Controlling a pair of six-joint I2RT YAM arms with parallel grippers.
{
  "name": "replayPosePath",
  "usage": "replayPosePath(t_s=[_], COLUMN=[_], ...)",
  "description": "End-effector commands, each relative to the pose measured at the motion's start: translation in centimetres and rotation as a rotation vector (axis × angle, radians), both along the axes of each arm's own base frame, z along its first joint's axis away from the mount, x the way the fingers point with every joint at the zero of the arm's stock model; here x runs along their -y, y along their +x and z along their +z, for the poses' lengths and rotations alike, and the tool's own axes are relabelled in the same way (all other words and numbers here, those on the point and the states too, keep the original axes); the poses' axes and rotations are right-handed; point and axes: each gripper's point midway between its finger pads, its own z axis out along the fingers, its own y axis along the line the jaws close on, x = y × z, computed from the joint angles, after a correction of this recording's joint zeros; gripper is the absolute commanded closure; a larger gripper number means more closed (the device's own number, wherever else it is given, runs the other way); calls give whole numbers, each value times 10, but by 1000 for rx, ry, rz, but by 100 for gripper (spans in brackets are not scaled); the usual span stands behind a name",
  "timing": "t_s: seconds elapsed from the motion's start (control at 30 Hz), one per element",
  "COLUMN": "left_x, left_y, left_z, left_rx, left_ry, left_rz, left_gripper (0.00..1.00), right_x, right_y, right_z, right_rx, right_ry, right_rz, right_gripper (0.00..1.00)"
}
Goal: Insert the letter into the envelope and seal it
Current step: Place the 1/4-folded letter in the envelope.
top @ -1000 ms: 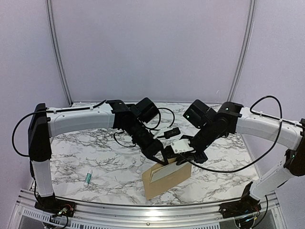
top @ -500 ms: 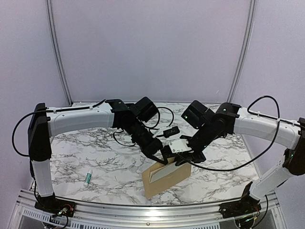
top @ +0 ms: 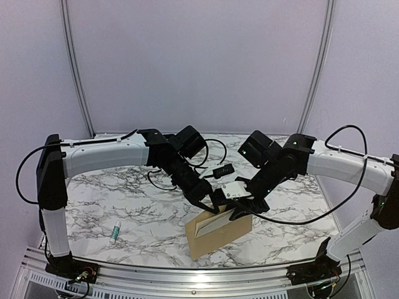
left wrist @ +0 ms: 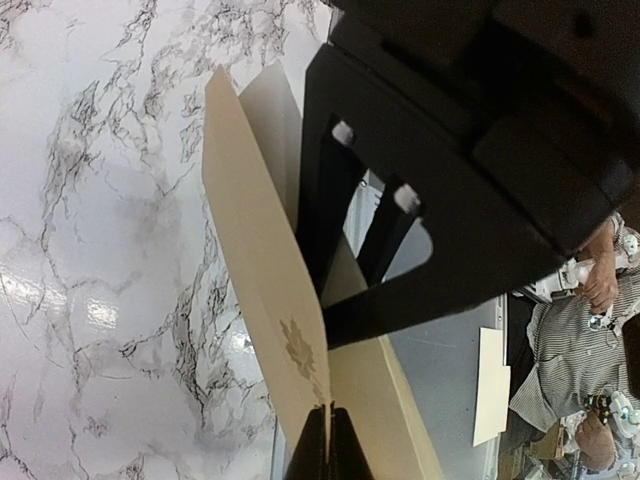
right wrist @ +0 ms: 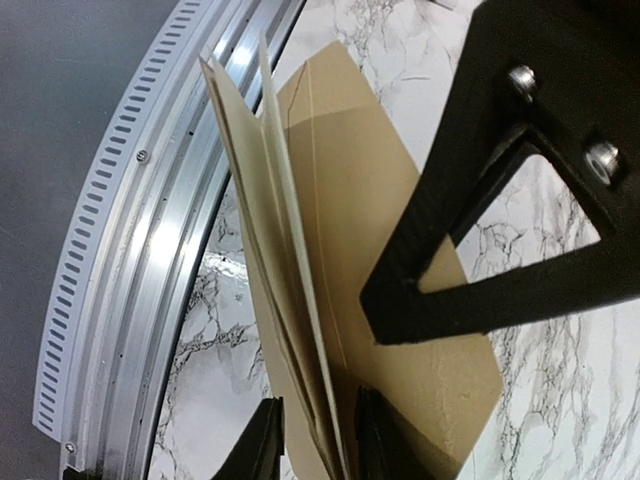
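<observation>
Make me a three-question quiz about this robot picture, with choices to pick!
1. Where is the little white-and-green tube?
A. on the marble table, at the left
B. on the floor
C. stuck to the wall

2. What colour is the envelope?
A. blue
B. brown
C. red

3. How is the left pincer?
A. wide open
B. holding the tube
C. shut on the envelope's edge

Answers:
1 A, the tube lies on the marble at the left.
2 B, its paper is tan-brown.
3 C, its fingertips pinch together on the paper.
</observation>
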Motion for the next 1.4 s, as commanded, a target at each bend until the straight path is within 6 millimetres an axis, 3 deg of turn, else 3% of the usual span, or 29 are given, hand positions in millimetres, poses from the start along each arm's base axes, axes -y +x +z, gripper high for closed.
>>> replayPosePath(t_s=[0.0,0.1,0.33,0.5,0.73,0.93,1.37], left_x=[2,2,4,5,9,8,7], left_y=[-5,-4,0,5,7,6,8], left_z=[11,10,9,11,13,12,10], left_rx=[-7,-4,-24,-36,-48,-57,-64], left_ry=[-45,-40,-31,-35,-48,-48,-51], left_rz=[-21,-17,11,28,36,39,50], left_gripper=[100,100,100,100,100,100,100], right_x=[-19,-23,-24,-17,-20,-23,-17], right_y=[2,-1,-4,-2,-6,-9,7], right_z=[27,29,30,27,28,24,26], right_rx=[12,-9,14,64,74,63,130], right_ry=[103,112,112,94,98,83,48], right_rz=[14,26,28,18,29,45,-19], right_gripper=[76,77,89,81,81,100,100])
